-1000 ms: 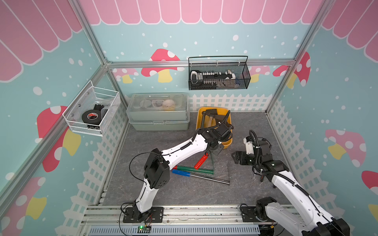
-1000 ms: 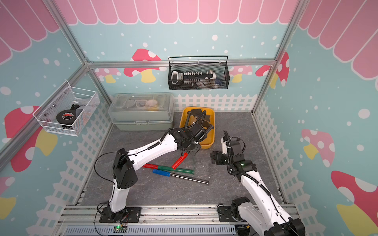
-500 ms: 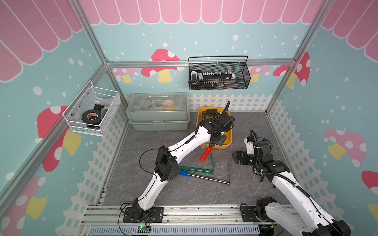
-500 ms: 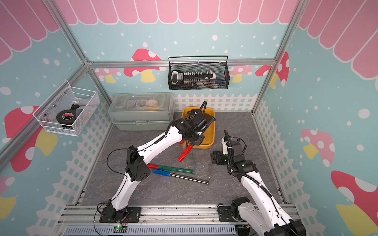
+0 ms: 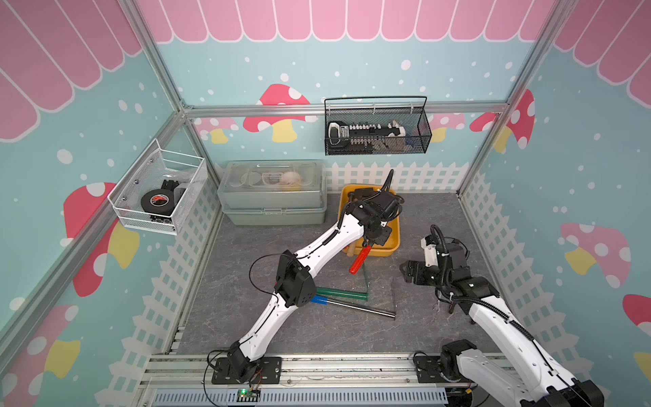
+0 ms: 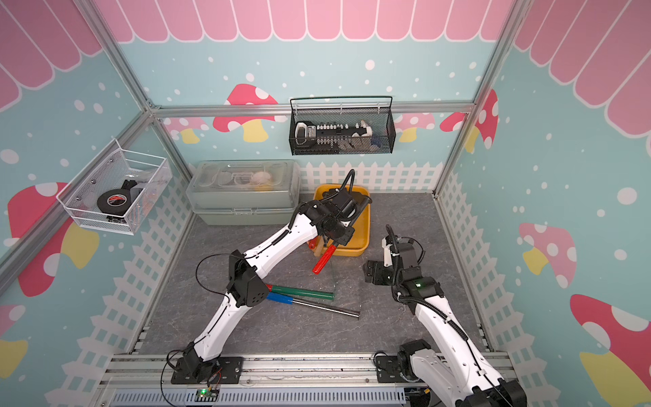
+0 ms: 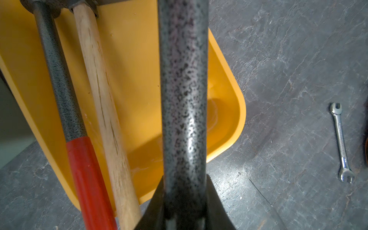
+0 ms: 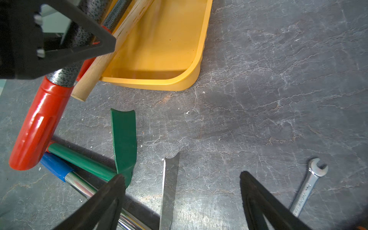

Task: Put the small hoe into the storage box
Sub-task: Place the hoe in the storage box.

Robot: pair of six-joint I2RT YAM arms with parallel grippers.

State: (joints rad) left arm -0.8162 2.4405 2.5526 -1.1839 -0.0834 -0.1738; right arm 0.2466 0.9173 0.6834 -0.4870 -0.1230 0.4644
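Grey slate bench (image 5: 334,338), fenced cell. Small hoe (image 5: 359,260) hangs tilted over the near rim of the storage box (image 5: 389,250), long axis lower left to upper right, red grip outside. Left hand (image 5: 377,235), the nearer, clamps its shaft. Right hand (image 5: 405,272) spread empty, lower right of box.

A case (image 5: 271,197) sits left of centre, a mesh basket (image 5: 377,130) upper centre. Lower, a green tool (image 5: 341,293) lies beside a blue tool (image 5: 320,300).

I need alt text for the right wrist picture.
The left gripper holds the small hoe by its speckled shaft, its red grip outside the yellow storage box. A green hoe, a blue-handled tool and a wrench lie on the grey mat; the right gripper is open.
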